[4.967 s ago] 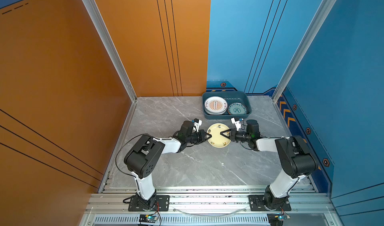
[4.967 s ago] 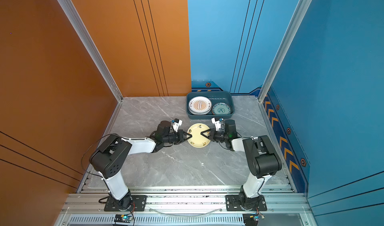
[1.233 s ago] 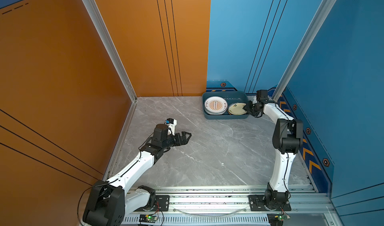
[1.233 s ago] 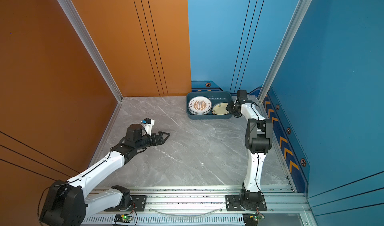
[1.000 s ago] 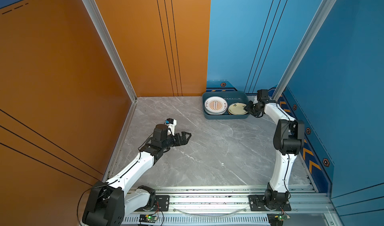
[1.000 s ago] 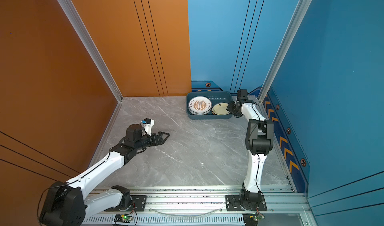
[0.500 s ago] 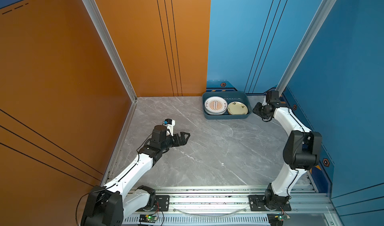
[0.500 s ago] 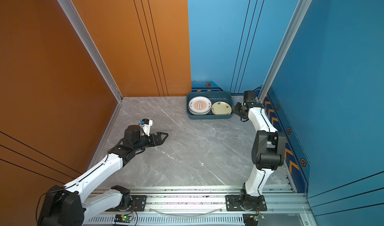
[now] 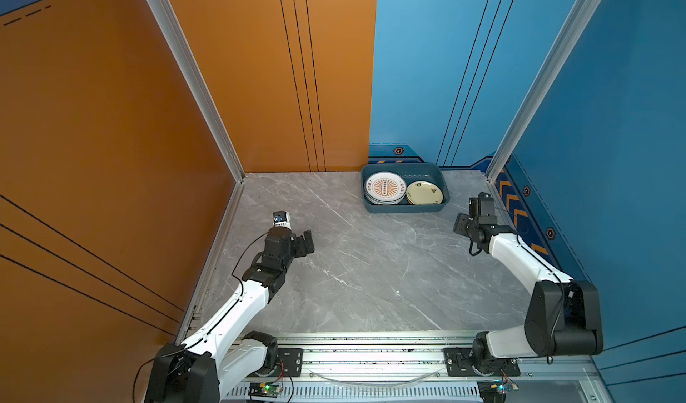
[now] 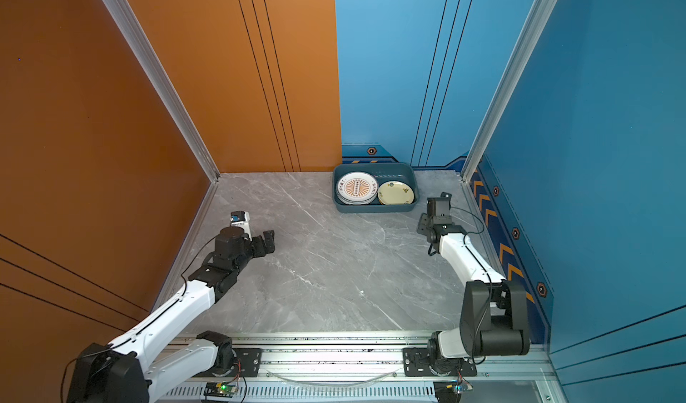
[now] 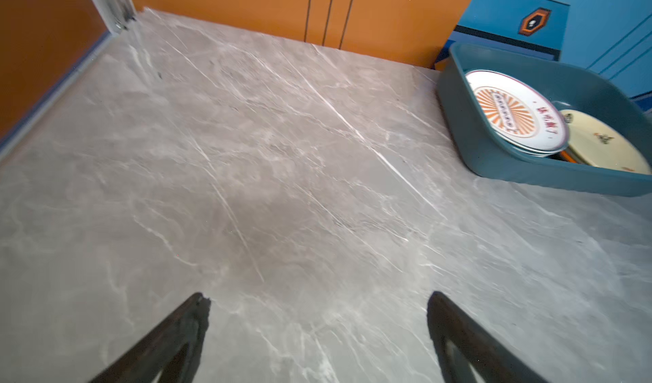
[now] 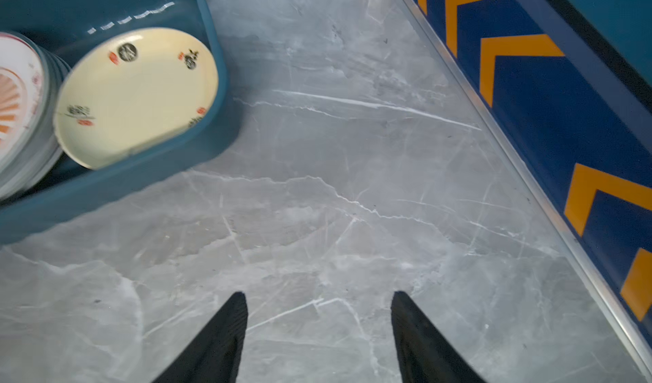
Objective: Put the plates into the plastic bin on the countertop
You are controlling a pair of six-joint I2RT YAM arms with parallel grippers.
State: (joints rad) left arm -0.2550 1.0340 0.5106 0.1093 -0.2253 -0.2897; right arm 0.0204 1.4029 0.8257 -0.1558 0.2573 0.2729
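Moved: cream plate (image 9: 424,192), desk (image 9: 371,271) centre into plastic bin (image 9: 404,208), upper right. Left jaws and right jaws apart, empty. Desk bare: likely finished.

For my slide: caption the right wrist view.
Open right gripper over the countertop, cream plate resting in the plastic bin.

Orange wall (image 9: 111,122) beside blue wall (image 9: 445,67)

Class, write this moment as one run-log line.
plates: in plastic bin | left gripper: open, empty | right gripper: open, empty
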